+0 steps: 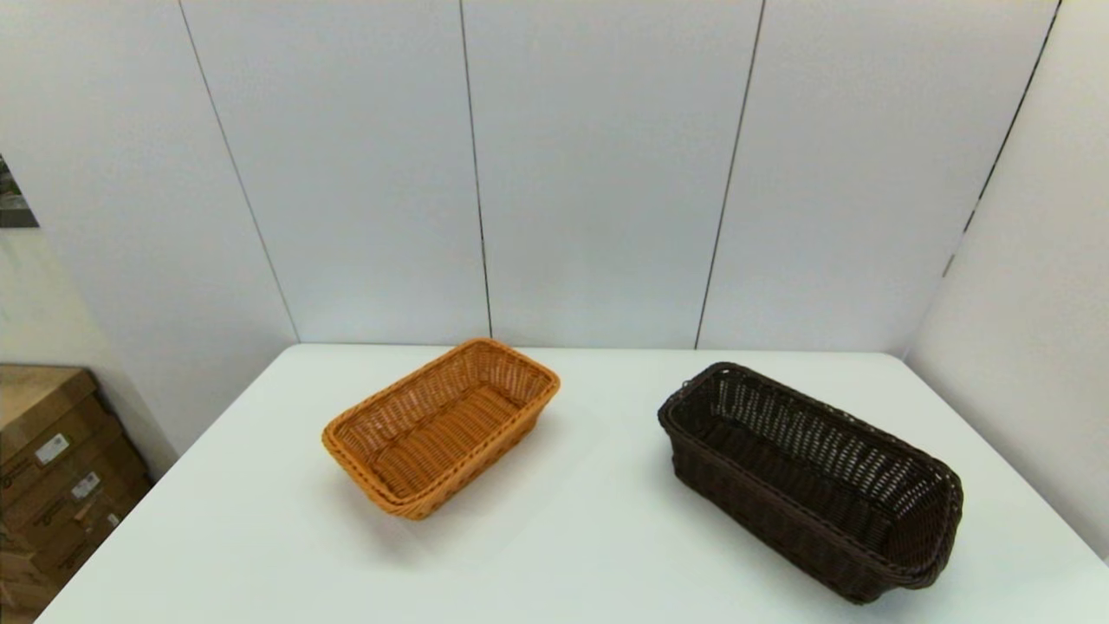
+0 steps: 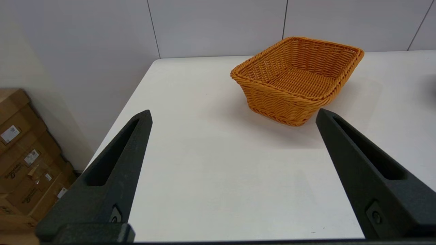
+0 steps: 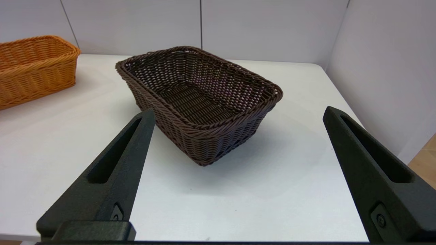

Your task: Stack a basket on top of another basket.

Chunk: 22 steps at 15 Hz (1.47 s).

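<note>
Head view gives us both baskets on the white table (image 1: 563,537), well apart — the dark brown basket (image 1: 810,481) on the right, the orange-tan basket (image 1: 442,426) on the left, neither arm showing. Our right gripper (image 3: 238,114) hangs wide open and empty, the dark basket just ahead between its fingers. Our left gripper (image 2: 233,114) — equally spread, holding nothing — faces the orange-tan one.
</note>
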Tool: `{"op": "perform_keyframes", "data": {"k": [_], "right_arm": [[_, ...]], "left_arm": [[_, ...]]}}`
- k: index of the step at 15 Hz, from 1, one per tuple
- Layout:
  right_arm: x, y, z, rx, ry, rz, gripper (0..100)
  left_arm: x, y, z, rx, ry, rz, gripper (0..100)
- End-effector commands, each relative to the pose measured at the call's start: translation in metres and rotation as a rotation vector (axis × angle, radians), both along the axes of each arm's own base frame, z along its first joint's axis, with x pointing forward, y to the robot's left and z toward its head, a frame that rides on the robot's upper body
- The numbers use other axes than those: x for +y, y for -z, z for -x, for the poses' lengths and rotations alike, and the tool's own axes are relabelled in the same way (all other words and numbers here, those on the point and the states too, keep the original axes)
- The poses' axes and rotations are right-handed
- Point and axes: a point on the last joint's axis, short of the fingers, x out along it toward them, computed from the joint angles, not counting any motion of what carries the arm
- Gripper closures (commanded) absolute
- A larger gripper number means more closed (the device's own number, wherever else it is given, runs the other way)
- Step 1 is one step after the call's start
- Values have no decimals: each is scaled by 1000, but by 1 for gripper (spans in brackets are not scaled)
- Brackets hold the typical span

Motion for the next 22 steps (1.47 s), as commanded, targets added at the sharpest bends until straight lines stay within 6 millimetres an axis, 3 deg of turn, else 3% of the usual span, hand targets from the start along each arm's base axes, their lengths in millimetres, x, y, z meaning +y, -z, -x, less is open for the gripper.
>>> {"op": "perform_keyframes", "data": {"k": [1,10,15,19,22], "right_arm": [[0,0,0,-1,-2,0,0],[0,0,0,1,-2,0,0],[0,0,0,1,0,0,0],[0,0,0,1,-2,0,0],[0,0,0,1,-2,0,0]], "left_arm": [[0,0,0,0,0,-2,0],[0,-6,4,23,13,-26,0],[-2,-50,5,154,78,-12,0],[-2,-90,-22,498,64,41,0],[-2,-113,-95,783,-11,260,0]]}}
